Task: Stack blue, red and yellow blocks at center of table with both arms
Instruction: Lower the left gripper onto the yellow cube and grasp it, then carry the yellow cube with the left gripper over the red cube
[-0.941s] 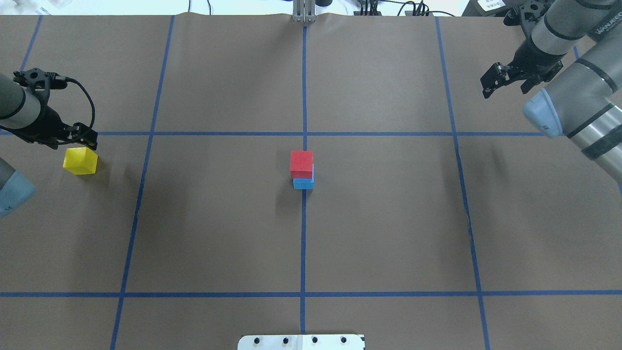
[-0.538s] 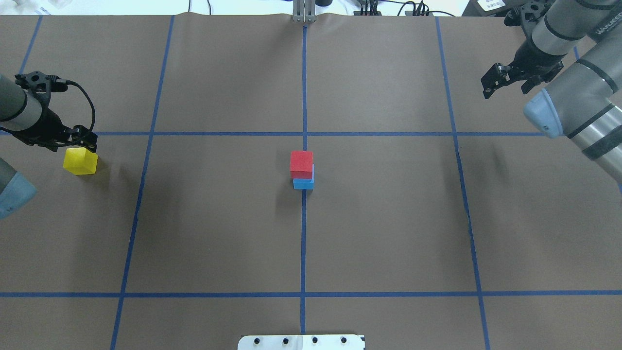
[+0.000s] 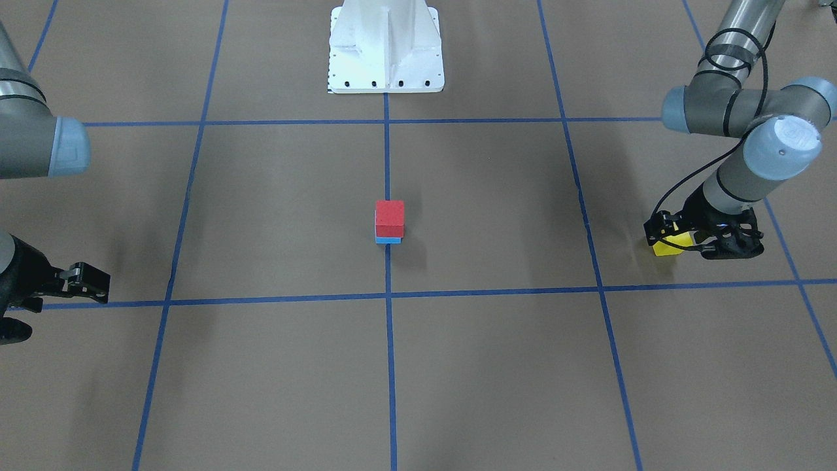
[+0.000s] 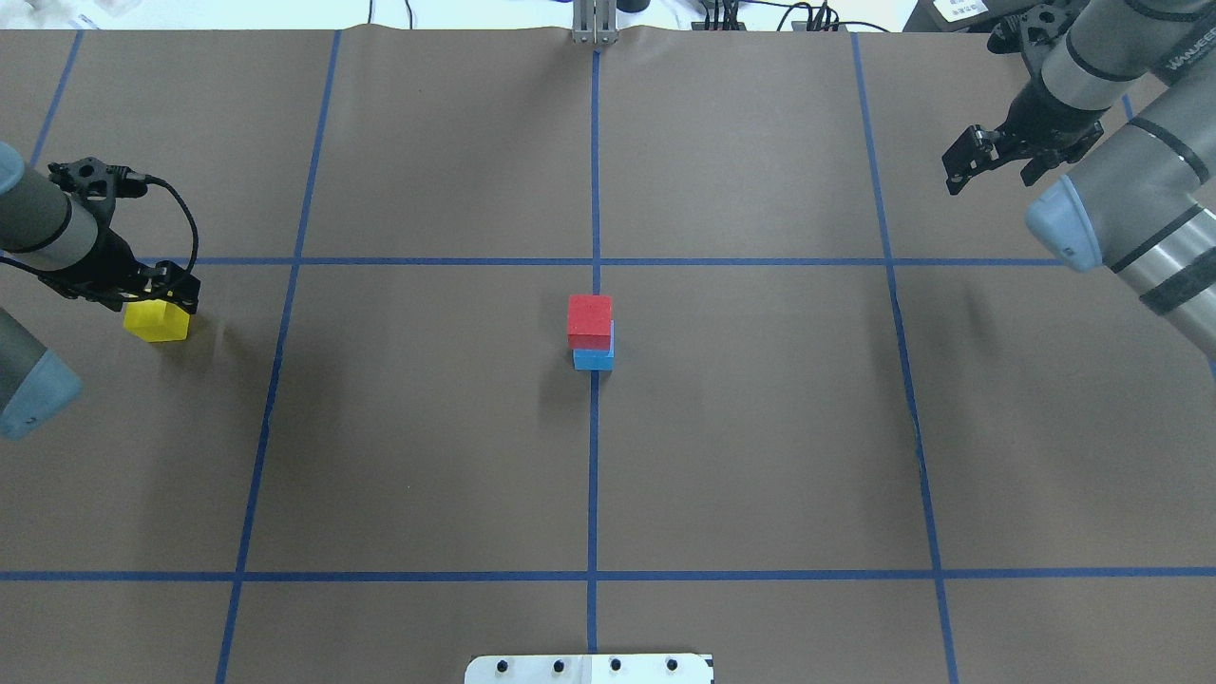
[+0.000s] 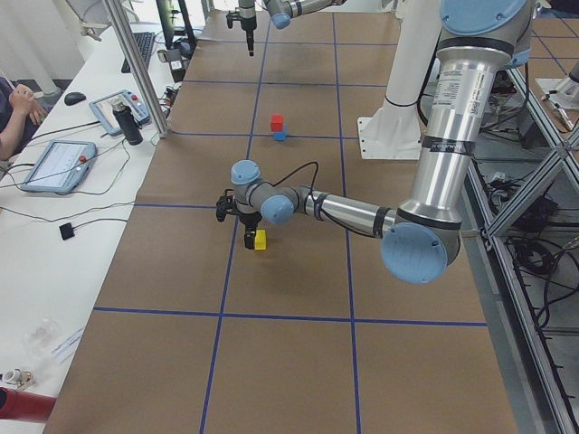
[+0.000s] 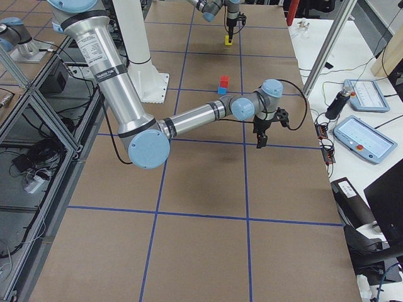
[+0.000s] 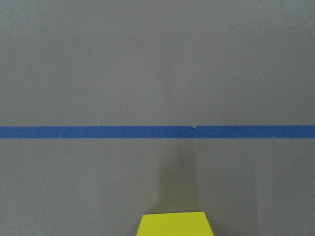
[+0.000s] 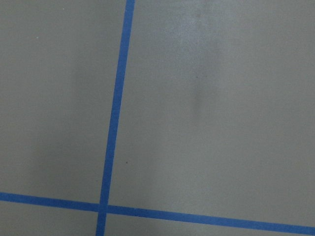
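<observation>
Red block [image 3: 390,218] stacked on blue block [image 3: 388,240], centre of tabletop [image 3: 490,196]. Yellow block [image 3: 666,248] at right, partly covered by the left gripper [image 3: 683,239]. Right gripper [image 3: 84,282] at left edge.

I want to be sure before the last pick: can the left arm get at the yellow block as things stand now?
Probably yes. The left gripper hangs right over the yellow block, its jaws seemingly open on either side, and nothing else stands near it.
</observation>
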### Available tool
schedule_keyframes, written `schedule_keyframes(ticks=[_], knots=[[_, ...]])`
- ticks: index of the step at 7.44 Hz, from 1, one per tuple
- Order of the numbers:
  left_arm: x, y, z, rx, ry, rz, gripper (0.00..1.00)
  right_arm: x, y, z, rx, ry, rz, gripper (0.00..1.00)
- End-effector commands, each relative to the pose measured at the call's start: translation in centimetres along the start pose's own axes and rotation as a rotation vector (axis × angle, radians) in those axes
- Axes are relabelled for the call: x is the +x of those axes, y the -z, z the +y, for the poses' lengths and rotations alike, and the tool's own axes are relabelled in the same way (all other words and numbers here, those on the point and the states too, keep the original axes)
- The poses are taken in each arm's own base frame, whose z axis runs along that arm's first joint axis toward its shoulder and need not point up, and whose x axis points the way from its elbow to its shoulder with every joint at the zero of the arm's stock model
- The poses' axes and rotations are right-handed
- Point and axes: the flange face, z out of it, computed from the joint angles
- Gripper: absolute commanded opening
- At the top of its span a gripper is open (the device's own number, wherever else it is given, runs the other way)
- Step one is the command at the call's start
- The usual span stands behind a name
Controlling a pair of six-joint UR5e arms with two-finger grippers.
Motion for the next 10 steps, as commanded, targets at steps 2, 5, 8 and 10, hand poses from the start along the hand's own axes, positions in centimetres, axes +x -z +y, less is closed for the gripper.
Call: schedule_keyframes(ticks=[2, 5, 8, 10], knots=[[-0.2, 0.0, 0.3, -0.002, -0.008, -0.004, 0.0, -0.1, 0.2, 0.1, 0.003, 0.001, -0.002, 0.99], [6.3, 6.3, -1.5, -0.009, 0.006, -0.005, 0.0, -0.3, 0.3, 0.1, 0.002, 0.002, -0.007, 0.99], [22.6, 17.7, -5.5, -0.028, 0.001, -0.004, 0.0, 1.9, 0.3, 0.3, 0.015, -0.015, 0.027, 0.99], [34.3, 20.0, -2.5, -0.038, -0.05, 0.062, 0.0, 2.2, 0.2, 0.0, 0.017, -0.021, 0.041, 0.99]])
